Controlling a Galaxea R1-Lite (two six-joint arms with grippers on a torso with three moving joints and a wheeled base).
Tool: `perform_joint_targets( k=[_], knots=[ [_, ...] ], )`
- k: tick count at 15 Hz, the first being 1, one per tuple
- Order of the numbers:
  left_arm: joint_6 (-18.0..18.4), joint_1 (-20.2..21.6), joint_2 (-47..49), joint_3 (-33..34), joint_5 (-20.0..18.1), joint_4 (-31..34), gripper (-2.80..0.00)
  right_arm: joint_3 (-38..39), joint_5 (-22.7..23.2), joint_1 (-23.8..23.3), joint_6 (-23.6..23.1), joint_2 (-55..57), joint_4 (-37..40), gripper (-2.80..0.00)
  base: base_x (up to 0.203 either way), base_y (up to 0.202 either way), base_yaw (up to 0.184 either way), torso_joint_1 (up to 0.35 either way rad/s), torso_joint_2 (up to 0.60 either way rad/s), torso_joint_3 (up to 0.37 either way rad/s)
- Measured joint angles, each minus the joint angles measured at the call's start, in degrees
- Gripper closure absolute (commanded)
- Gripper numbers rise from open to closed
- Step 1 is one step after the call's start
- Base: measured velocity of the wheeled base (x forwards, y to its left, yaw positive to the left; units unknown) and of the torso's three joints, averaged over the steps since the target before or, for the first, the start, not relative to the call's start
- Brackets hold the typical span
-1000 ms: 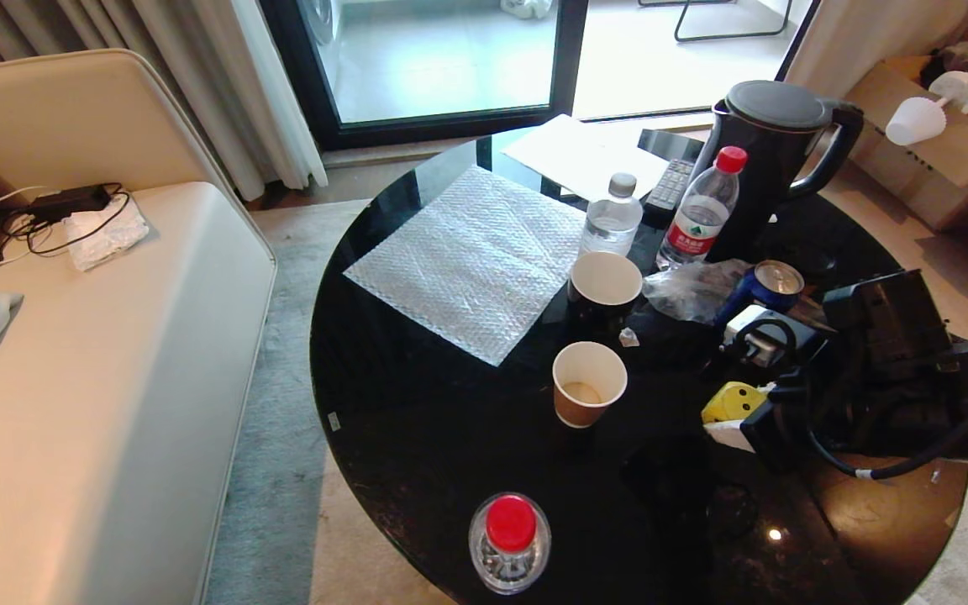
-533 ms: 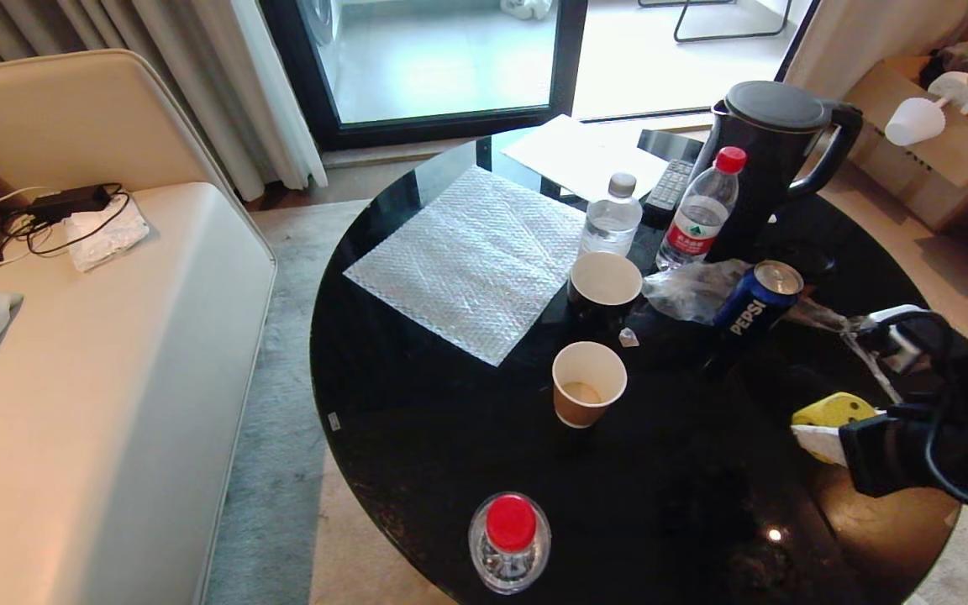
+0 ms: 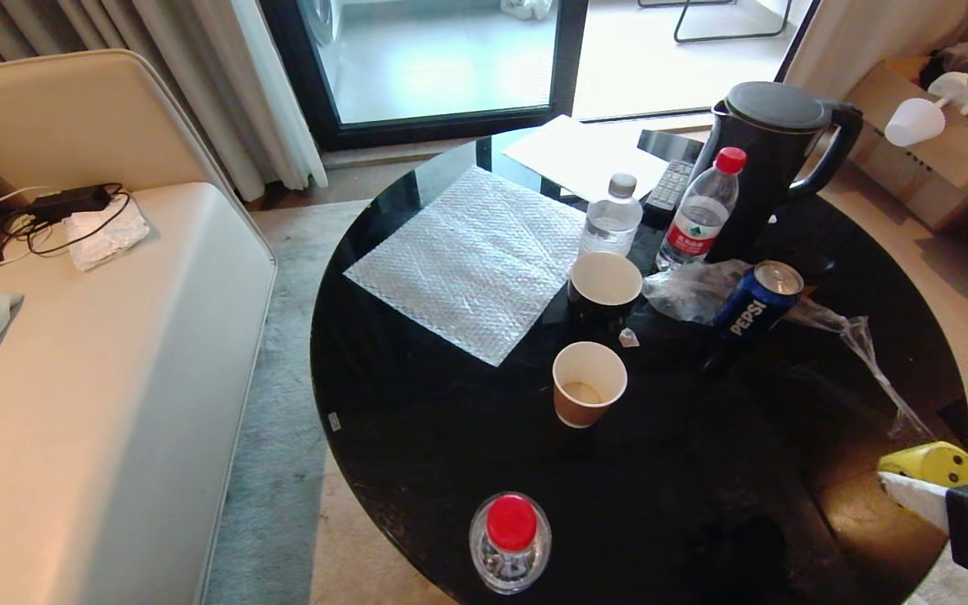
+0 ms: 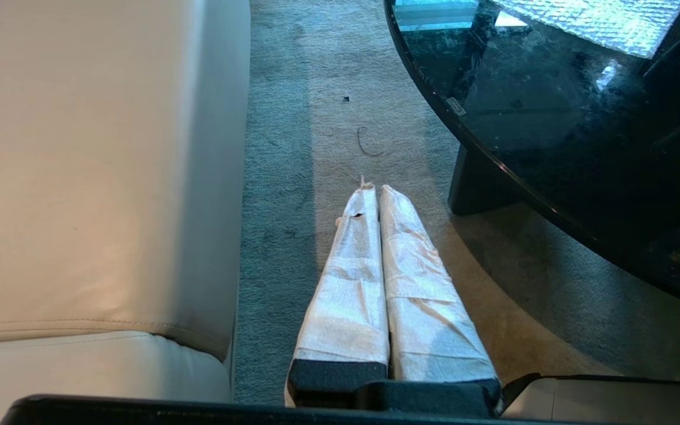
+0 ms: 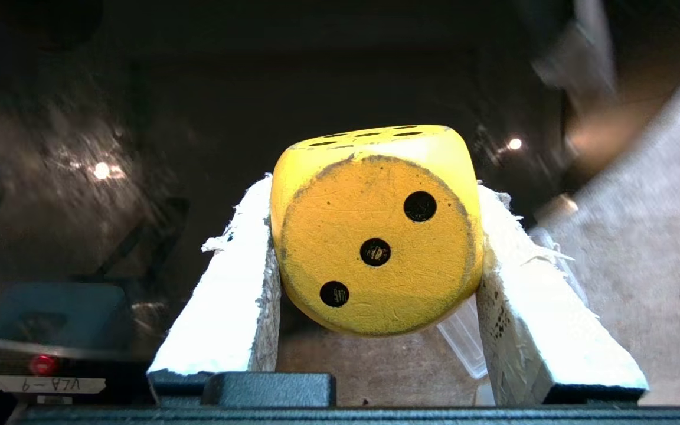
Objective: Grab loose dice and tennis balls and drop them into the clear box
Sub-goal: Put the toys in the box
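Gripping the yellow die (image 5: 375,236) between my right gripper's (image 5: 375,195) two white-wrapped fingers (image 5: 228,295), I find it clamped on opposite sides, clear of any surface. The die is bright yellow with rounded corners and black pips; the face toward my wrist shows three pips on a diagonal, ringed by a dark scuffed line, and the adjoining top face shows several pips seen edge-on. Its paint looks worn and speckled. From the head view, the die (image 3: 931,464) sits at the lower right of the scene, over the right-hand rim of the round black table (image 3: 417,437), with my right gripper (image 3: 925,483) mostly cut off by the frame edge. My left gripper (image 4: 373,189) hangs high beside the table over the grey carpet (image 4: 293,147), near the beige sofa (image 4: 98,165), its wrapped fingers pressed together with nothing between them. On the table stand a blue soda can (image 3: 754,304), two paper cups (image 3: 589,382), water bottles (image 3: 698,220), a black kettle (image 3: 774,151) and a sheet of bubble wrap (image 3: 471,260).
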Motion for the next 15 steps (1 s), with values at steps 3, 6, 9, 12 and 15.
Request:
perform_joint_targets(
  k=[3, 6, 9, 12, 15],
  knots=[
    [0.0, 0.0, 0.0, 0.0, 0.0, 0.0, 0.0, 3.9, 0.2, -1.9, 0.2, -7.0, 0.9, 0.0, 0.0, 0.0, 0.0, 0.0, 0.0, 0.0],
    [0.0, 0.0, 0.0, 0.0, 0.0, 0.0, 0.0, 5.6, 1.0, -2.9, 0.2, -10.5, 3.9, 0.0, 0.0, 0.0, 0.0, 0.0, 0.0, 0.0],
    [0.0, 0.0, 0.0, 0.0, 0.0, 0.0, 0.0, 9.0, 2.4, -5.4, 0.1, -22.2, 10.8, 0.0, 0.0, 0.0, 0.0, 0.0, 0.0, 0.0],
    [0.0, 0.0, 0.0, 0.0, 0.0, 0.0, 0.0, 12.9, 3.9, -8.4, 0.4, -37.7, 17.3, 0.0, 0.0, 0.0, 0.0, 0.0, 0.0, 0.0],
    [0.0, 0.0, 0.0, 0.0, 0.0, 0.0, 0.0, 15.1, 4.7, -10.2, 0.5, -45.4, 20.3, 0.0, 0.0, 0.0, 0.0, 0.0, 0.0, 0.0]
  ],
)
